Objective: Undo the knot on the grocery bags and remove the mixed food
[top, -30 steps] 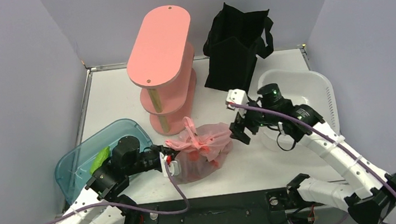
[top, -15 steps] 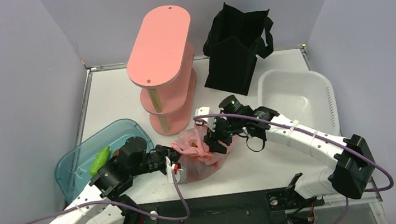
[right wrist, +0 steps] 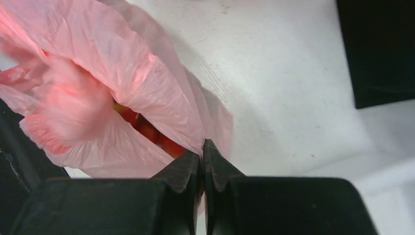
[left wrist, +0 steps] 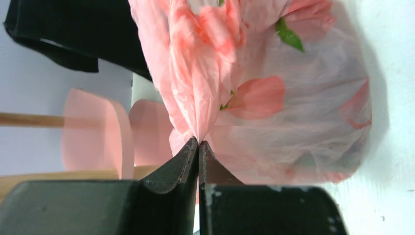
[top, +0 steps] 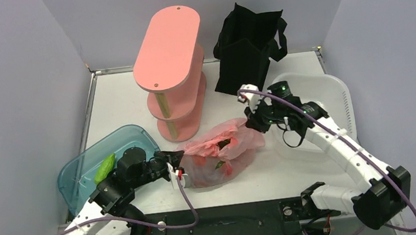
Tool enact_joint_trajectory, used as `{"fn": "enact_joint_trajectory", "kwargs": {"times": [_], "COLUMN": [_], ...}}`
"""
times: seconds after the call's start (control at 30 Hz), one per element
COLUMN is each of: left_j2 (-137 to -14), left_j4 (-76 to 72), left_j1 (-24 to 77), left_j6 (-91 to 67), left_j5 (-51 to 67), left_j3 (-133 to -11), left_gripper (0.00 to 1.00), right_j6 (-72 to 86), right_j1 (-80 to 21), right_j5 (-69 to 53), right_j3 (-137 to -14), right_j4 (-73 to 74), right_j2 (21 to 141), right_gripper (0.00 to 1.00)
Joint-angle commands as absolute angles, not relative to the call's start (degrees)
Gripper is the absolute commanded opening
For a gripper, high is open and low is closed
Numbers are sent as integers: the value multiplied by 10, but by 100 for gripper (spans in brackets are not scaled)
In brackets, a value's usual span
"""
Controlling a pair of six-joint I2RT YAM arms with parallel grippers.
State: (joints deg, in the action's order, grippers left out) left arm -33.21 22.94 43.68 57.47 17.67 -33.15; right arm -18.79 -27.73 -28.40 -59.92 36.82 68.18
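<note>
My left gripper [top: 181, 175] clamps the pink bag [top: 221, 154] at its 9 o'clock edge; my right gripper [top: 251, 123] clamps its 2 o'clock edge.

We see a flat white tabletop [top: 121, 103] closed in on three sides by plain pale lavender walls: one on the left [top: 13, 86], one at the back [top: 111, 16] and one on the right [top: 392, 43]. A thin metal rail [top: 111, 71] runs along the table's far edge. Toward the back, left of centre, stands a pink three-tier shelf stand [top: 166, 39], its oblong boards joined by light wooden posts [top: 163, 105]. A translucent blue plastic tub [top: 89, 160] sits at the near left, and a white plastic basin [top: 336, 94] with a slotted side at the right. The light is even and soft, and the shadows are faint.
</note>
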Motion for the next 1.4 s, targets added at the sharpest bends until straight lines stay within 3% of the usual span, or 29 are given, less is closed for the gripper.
{"fn": "enact_joint_trajectory", "kwargs": {"times": [0.0,0.17,0.37,0.4,0.53,0.6,0.8,1.0,1.1,1.13,1.17,1.27,1.33,1.37], "left_j2": [-305,-262,-253,-259,-302,-319,-364,-362,-362,-362,-362,-360,-357,-358], "left_j4": [297,370,365,360,323,298,262,289,318,332,338,361,340,303], "left_j1": [391,327,315,315,315,317,322,325,328,328,329,329,329,329], "left_j6": [611,654,617,607,537,507,472,489,523,527,530,530,502,484], "left_j5": [190,216,251,253,275,289,307,322,330,328,325,308,293,289], "left_j3": [-330,-281,-294,-301,-351,-377,-406,-420,-434,-437,-443,-453,-457,-459], "left_gripper": [0,0,0,0,0,0,0,5,6,5,3,0,9,23], "right_j6": [-189,-226,-224,-218,-165,-138,-137,-182,-184,-182,-182,-175,-169,-166], "right_j1": [-225,-207,-203,-208,-281,-338,-410,-409,-408,-407,-401,-380,-358,-355], "right_j5": [-274,-261,-282,-284,-253,-228,-154,-145,-147,-148,-149,-172,-188,-192], "right_j3": [-592,-536,-564,-581,-633,-644,-626,-595,-594,-599,-603,-618,-622,-622], "right_j4": [395,407,407,406,390,367,341,346,348,353,356,377,380,379], "right_j2": [626,607,620,622,606,593,603,621,625,620,617,595,579,575], "right_gripper": [0,0,2,17,54,62,65,59,23,18,5,0,0,0]}}
